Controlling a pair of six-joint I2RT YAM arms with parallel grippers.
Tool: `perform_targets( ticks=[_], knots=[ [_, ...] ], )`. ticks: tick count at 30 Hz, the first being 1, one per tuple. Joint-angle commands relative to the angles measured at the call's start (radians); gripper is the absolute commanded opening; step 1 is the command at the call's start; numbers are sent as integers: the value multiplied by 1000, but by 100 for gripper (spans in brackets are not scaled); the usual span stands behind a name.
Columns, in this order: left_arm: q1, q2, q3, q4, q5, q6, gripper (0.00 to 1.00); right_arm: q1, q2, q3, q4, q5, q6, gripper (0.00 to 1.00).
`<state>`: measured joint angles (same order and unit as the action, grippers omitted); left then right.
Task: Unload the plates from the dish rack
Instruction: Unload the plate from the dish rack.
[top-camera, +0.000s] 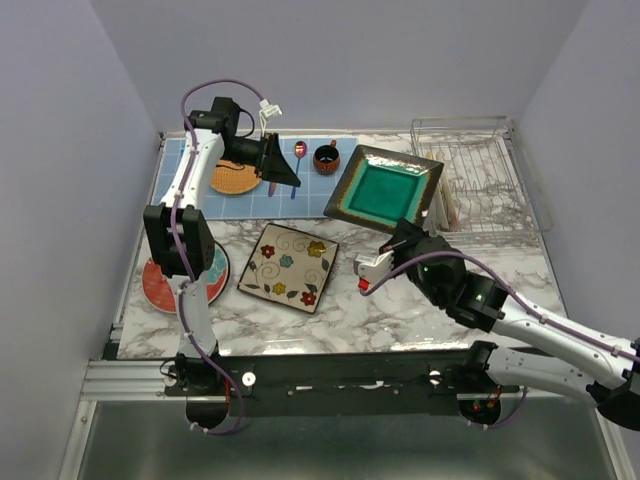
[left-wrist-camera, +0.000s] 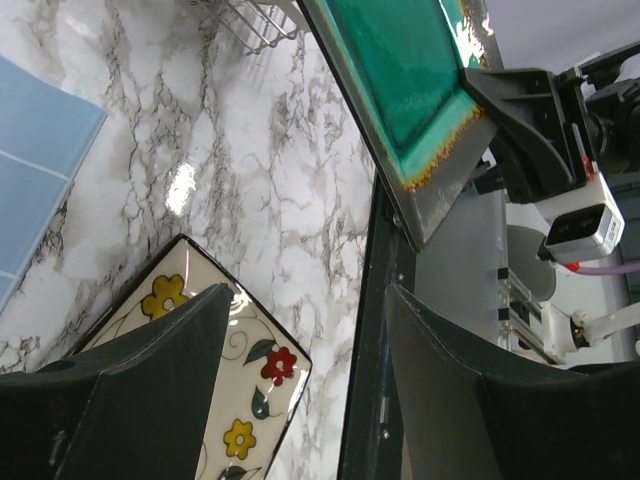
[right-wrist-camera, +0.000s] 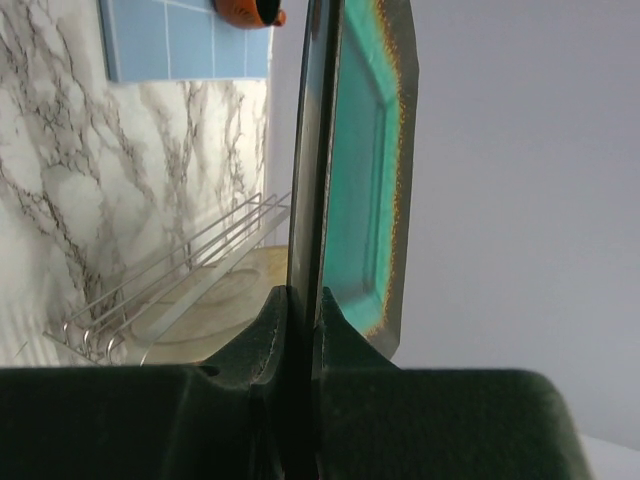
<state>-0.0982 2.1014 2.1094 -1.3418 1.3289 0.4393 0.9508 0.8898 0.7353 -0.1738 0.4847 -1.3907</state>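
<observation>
**Firmly held: teal plate just left of the rack**

Overhead, the right gripper (top-camera: 412, 232) is clamped on the near right corner of the square teal-centred plate (top-camera: 385, 188). The plate sits tilted over the marble table (top-camera: 400, 300), just left of the dish rack (top-camera: 480, 175) in the far right corner. Open marble lies in front of it. The floral square plate (top-camera: 288, 267) lies flat at centre-left, and the red round plate (top-camera: 175, 285) lies at the left edge, partly under the left arm. The left gripper (top-camera: 290, 172) hovers over the blue tiled mat (top-camera: 200, 160), beside the orange woven disc (top-camera: 232, 178).

From the left wrist, its fingers (left-wrist-camera: 130, 400) stand wide apart with nothing between them.

From the right wrist, both fingers (right-wrist-camera: 340, 340) pinch the plate's rim. The rack's wires cross behind it, and a pale shape among them is too blurred to name.
</observation>
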Motion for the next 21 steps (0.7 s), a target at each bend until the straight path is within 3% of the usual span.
perform_targets(
  ticks=[1,9,21],
  knots=[
    [-1,61,76,-67,18,-112,72,49,6,36,280,65,-59,1],
    [-17,111,147,68,19,-290,72,98,46,33,324,55,-80,1],
    [-84,131,172,168,1,-369,71,200,109,22,379,46,-97,1]
  ],
)
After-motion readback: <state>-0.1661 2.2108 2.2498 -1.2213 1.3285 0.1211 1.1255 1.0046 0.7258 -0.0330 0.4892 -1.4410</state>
